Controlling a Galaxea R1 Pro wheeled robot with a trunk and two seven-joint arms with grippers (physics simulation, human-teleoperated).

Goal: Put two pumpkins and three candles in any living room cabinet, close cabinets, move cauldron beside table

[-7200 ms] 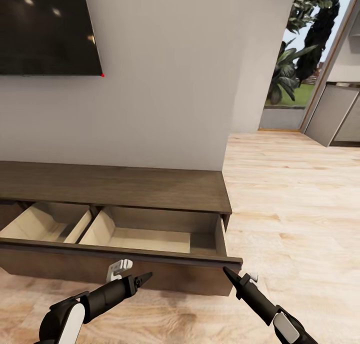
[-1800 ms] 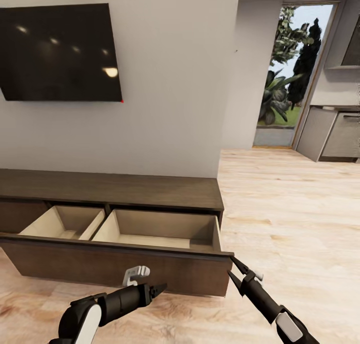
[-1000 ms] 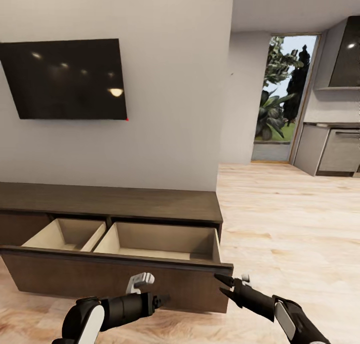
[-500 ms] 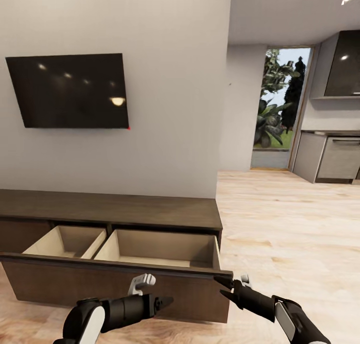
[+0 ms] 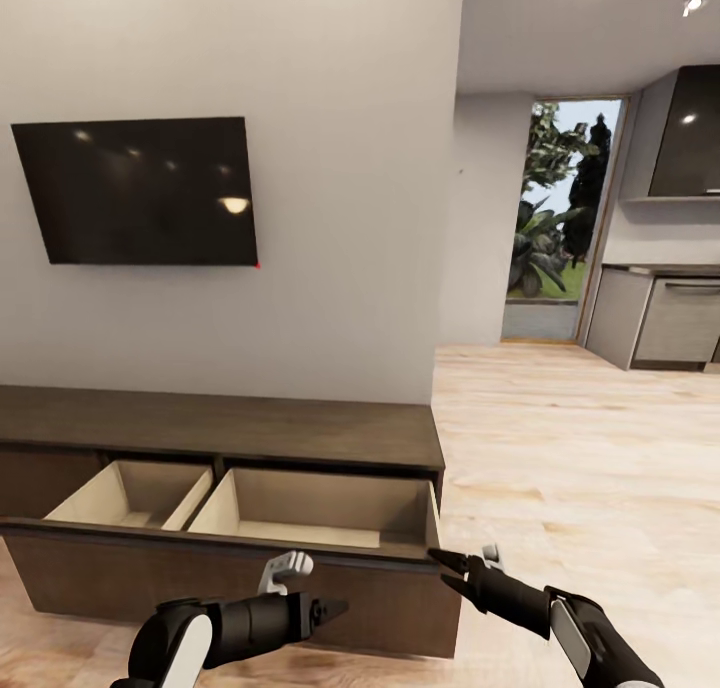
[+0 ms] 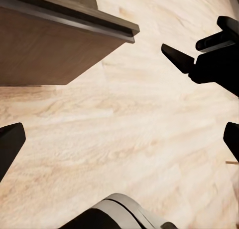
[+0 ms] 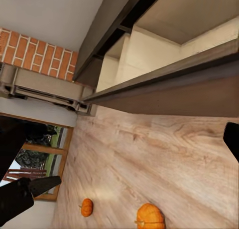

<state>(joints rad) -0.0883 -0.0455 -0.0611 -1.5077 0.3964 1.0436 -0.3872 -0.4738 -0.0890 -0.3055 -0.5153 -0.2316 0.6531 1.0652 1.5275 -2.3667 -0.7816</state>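
The long dark-brown cabinet (image 5: 230, 430) stands against the white wall with its wide drawer (image 5: 200, 568) pulled out; both beige compartments are bare. My left gripper (image 5: 335, 605) hovers open, low in front of the drawer front. By the drawer's right corner my right gripper (image 5: 441, 568) is open, holding nothing. Two orange pumpkins (image 7: 86, 207) (image 7: 149, 216) lie on the wood floor, a way off from the cabinet. The candles and the cauldron are out of view.
A black TV (image 5: 140, 193) hangs above the cabinet. Light wood floor (image 5: 580, 438) stretches right toward a glass door with plants (image 5: 555, 238) and grey kitchen units (image 5: 670, 318). A red-brick fireplace (image 7: 30, 49) stands past the cabinet's far end.
The head view has tilted up, so more of the TV and wall show. My right gripper turned only slightly to the left at the drawer's corner. The drawer stays open.
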